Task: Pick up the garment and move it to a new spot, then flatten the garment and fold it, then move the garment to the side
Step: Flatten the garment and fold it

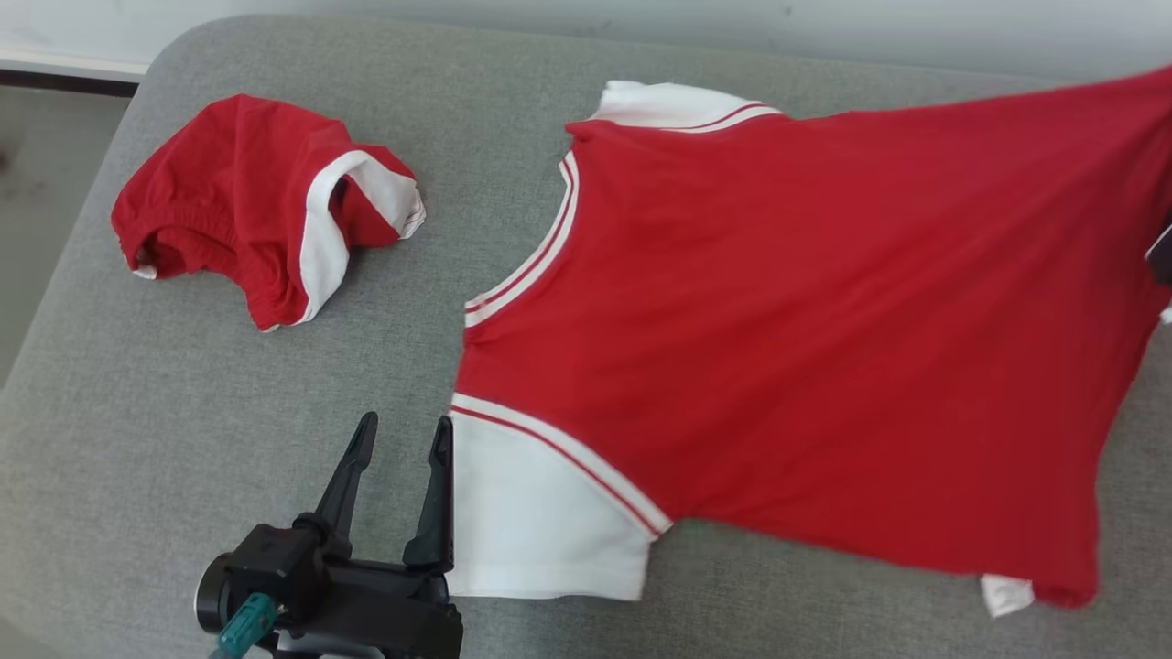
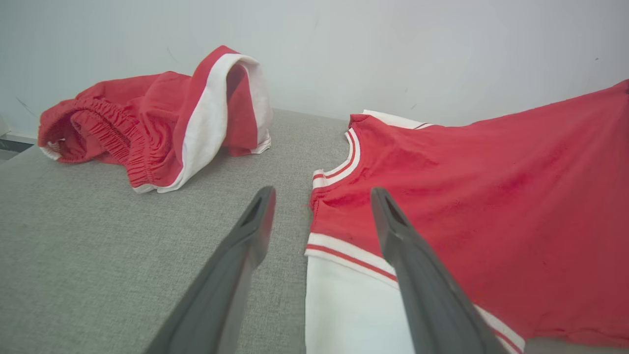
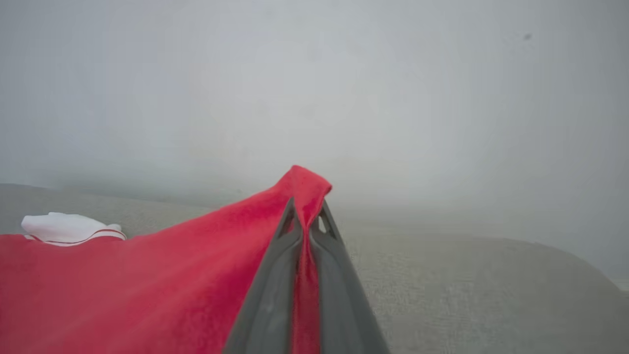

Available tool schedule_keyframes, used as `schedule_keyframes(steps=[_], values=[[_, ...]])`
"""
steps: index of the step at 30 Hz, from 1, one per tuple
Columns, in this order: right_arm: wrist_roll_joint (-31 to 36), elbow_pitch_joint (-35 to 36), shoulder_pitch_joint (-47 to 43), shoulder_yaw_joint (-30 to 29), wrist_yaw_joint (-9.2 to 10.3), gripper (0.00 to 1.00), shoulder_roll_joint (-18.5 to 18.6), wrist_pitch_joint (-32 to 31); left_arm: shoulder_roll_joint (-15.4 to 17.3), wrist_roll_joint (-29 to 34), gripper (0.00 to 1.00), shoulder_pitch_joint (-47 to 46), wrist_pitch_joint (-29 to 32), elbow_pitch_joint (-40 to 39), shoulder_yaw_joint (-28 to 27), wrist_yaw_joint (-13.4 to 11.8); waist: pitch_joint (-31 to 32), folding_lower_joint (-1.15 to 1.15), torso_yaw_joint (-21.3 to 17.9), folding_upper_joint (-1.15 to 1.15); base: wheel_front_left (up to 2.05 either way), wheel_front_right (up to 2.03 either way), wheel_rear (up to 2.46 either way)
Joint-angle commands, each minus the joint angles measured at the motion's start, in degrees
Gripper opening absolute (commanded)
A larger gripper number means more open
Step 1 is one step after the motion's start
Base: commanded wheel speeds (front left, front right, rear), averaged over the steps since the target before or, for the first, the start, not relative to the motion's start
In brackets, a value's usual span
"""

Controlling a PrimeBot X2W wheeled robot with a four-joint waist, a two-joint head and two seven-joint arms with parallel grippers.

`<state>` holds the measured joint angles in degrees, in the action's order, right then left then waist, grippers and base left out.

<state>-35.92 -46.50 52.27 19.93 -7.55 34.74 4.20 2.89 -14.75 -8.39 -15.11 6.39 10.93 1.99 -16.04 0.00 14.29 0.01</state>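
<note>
shirt (image 1: 806, 348) on cushion (image 1: 183, 412) — edge pinched, lifted in right gripper (image 3: 305, 219); left gripper (image 1: 406, 423) spread wide at sleeve (image 1: 540, 513) edge.

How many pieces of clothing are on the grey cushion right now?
2. A red and white shirt lies spread on the right, one edge pinched by the right gripper. Crumpled red shorts sit at the far left. Anything beneath the shirt would be hidden.

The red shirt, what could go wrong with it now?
1. The right gripper pinches just a thin fold at the edge of the red shirt, so the cloth may slip out.
2. The open left gripper sits right at the white sleeve and could bunch it up.
3. Dragged leftward, the shirt might bump the red shorts.
</note>
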Motion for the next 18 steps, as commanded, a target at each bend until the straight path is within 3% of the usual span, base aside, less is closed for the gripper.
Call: schedule_keyframes(steps=[1, 5, 6, 8, 12, 18], values=[[0.8, -1.2, 1.9, 0.1, 0.13, 0.0, 0.6, 0.7, 0.0, -0.8, 1.0, -0.8, -0.1, -0.2, 0.3, -0.3, -0.7, 0.0, 0.8, -0.01, 0.0, 0.0, 0.0], [2.7, -5.3, 6.4, 0.9, 0.13, 0.0, 0.1, 1.5, 0.0, -1.0, 1.0, -1.2, -0.1, -0.3, 0.9, -0.5, -1.5, 0.0, 1.5, -0.01, 0.0, 0.0, 0.0], [3.1, -6.5, 7.3, 1.1, 0.13, 0.27, -0.2, 2.0, 0.0, -1.0, 1.0, -1.3, -0.1, -0.3, 1.0, -0.6, -1.6, 0.0, 1.6, -0.01, 0.0, 0.0, 0.0], [4.1, -8.5, 8.4, 2.3, 0.13, 1.0, -0.9, 2.1, 0.0, -0.9, 1.0, -1.5, -0.1, -0.1, 1.2, -0.8, -1.6, 0.0, 1.7, -0.01, 0.0, 0.0, 0.0], [4.7, -11.3, 9.1, 3.6, 0.13, 1.0, -2.0, 4.7, 0.0, -0.4, 1.0, -1.3, -0.1, 0.2, 1.2, -0.8, -0.6, 0.0, 1.1, -0.01, 0.0, 0.0, 0.0], [4.2, -9.8, 6.0, 5.3, 0.13, 1.0, -3.5, 9.9, 0.0, 0.9, 1.0, 0.3, -0.1, 0.5, -1.0, -0.2, 2.6, 0.0, -1.8, -0.01, 0.0, 0.0, 0.0]])
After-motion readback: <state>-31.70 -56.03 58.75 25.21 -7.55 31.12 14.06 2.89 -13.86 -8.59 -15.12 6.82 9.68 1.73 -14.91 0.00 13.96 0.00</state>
